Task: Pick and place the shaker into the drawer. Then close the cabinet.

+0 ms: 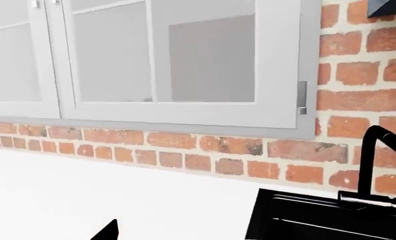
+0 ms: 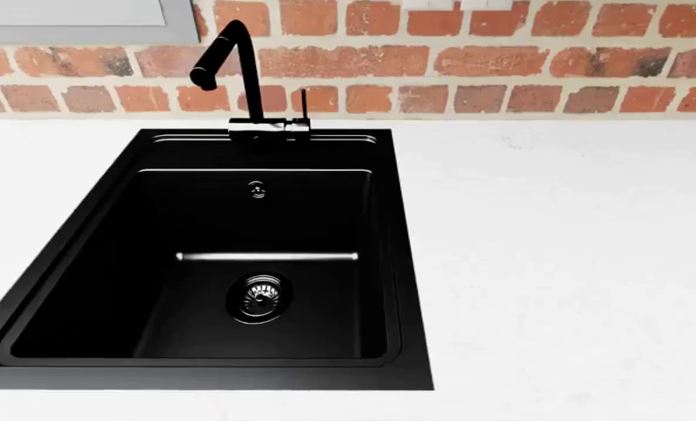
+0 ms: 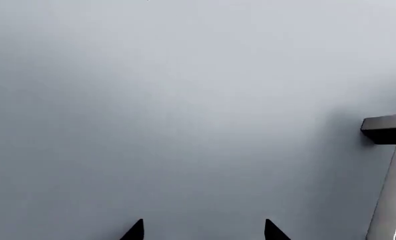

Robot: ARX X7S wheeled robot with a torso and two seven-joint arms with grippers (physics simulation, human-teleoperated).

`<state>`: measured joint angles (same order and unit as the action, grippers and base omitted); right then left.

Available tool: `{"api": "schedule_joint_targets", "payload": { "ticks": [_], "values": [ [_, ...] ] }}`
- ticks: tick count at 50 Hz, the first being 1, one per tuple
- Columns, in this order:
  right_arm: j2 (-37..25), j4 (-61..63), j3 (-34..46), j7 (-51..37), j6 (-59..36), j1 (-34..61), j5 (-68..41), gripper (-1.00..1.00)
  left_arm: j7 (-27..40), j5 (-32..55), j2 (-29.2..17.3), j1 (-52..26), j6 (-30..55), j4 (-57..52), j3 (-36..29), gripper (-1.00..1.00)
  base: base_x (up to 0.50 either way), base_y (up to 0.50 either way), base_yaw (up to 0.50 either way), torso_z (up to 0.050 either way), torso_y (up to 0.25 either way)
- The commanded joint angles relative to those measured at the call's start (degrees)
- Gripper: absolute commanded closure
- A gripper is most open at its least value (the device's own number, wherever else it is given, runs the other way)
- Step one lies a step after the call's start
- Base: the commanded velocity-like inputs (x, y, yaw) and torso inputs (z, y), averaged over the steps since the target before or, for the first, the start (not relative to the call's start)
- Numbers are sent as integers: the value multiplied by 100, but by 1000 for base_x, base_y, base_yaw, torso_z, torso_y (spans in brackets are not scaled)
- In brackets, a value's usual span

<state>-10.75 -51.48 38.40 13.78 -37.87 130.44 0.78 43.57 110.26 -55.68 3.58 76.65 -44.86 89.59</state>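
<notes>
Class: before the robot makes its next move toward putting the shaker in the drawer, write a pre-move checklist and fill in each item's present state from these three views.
1. Shaker located: not ok; none shows in any view.
2. Drawer located: not ok; the head view shows only the black rectangular sink, black faucet and white countertop.
3. Right gripper empty: ok; two dark fingers apart, nothing between.
4. Right gripper faces the flat grey cabinet front by its bar handle: ok.
5. Left gripper state: cannot tell; only one dark tip shows.
</notes>
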Motion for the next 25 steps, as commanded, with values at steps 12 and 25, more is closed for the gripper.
{"api": "schedule_joint_targets", "payload": {
  "ticks": [12,25],
  "values": [
    [-311,8416,-3743,-3296,-5211,-4348,-3925,-100,1326,729,-2021,-2433,-5412,-120,-7037,-100,13,4,12,2,0],
    [-1183,9385,-3063,-9169,-3984,-5111,-11367,-100,1530,606,-1753,-2180,-5073,-728,-6533,-100,0,0,0,0,0]
  ]
}}
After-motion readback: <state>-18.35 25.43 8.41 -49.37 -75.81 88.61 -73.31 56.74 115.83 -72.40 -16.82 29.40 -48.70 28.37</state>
